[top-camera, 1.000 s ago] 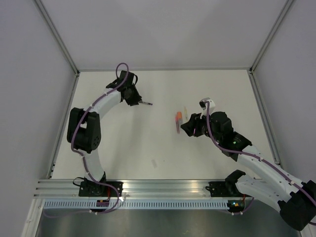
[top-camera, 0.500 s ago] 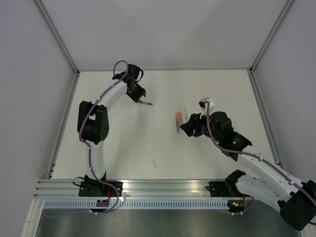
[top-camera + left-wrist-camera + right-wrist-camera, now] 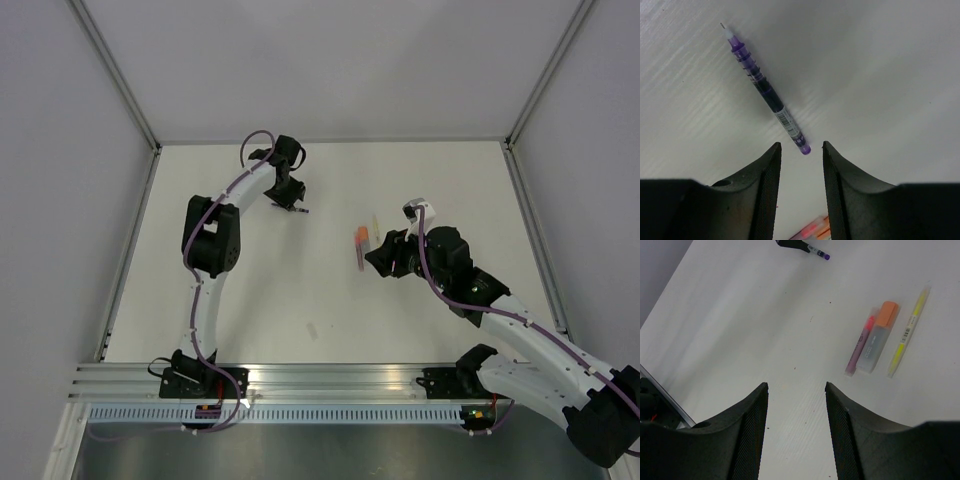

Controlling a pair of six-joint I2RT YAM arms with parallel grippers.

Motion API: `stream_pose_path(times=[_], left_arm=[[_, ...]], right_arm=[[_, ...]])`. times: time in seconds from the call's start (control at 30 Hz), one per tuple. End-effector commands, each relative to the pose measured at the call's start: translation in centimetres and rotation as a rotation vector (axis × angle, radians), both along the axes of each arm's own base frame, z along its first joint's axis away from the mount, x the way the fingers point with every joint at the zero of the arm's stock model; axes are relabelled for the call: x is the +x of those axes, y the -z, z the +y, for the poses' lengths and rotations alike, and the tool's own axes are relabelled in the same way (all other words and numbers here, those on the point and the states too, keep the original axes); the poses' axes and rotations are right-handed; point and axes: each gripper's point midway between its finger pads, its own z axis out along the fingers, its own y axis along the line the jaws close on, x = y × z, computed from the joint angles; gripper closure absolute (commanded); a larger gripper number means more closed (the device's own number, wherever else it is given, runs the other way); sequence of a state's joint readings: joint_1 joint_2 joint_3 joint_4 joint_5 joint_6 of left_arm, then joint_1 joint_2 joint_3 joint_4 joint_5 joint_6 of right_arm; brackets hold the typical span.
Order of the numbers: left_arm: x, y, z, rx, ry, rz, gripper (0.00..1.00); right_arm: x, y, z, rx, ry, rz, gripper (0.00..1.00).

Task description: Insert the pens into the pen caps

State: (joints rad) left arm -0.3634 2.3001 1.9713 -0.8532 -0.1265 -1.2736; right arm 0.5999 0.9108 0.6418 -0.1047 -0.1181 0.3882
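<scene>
From the top camera, the orange cap is lying on the worktop. The red-pink pen and the yellow pen are lying just beside it. The purple pen is lying well apart from the orange cap, out on the left arm's side. The left hand is hanging right over that pen. The right hand is waiting near the orange cap, on the right arm's side.

From the left wrist camera, the purple pen is lying flat with its tip pointing away. The left hand is standing partly open and holding nothing. Its fingers are sitting on either side of the pen's back end. I think they are lining up like that to pinch the pen.

From the right wrist camera, the right hand is standing partly open and holding nothing. The orange cap is lying out past its fingers, between the red-pink pen and the yellow pen. I think this hand is staying close so it can grab the cap.
</scene>
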Motion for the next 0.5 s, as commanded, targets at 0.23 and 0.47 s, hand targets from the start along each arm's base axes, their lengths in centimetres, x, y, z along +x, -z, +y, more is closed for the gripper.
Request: stream_pose_path(times=[0.23, 0.47], left_arm=[[-0.9, 3.8, 1.6, 0.080, -0.133, 0.102, 0.56], [-2.6, 6.4, 2.1, 0.110, -0.161, 0.196, 0.61]], right_arm=[[0.3, -1.4, -0.2, 0.016, 0.004, -0.060, 0.45], [0.4, -1.1, -0.2, 0.006, 0.007, -0.052, 0.45]])
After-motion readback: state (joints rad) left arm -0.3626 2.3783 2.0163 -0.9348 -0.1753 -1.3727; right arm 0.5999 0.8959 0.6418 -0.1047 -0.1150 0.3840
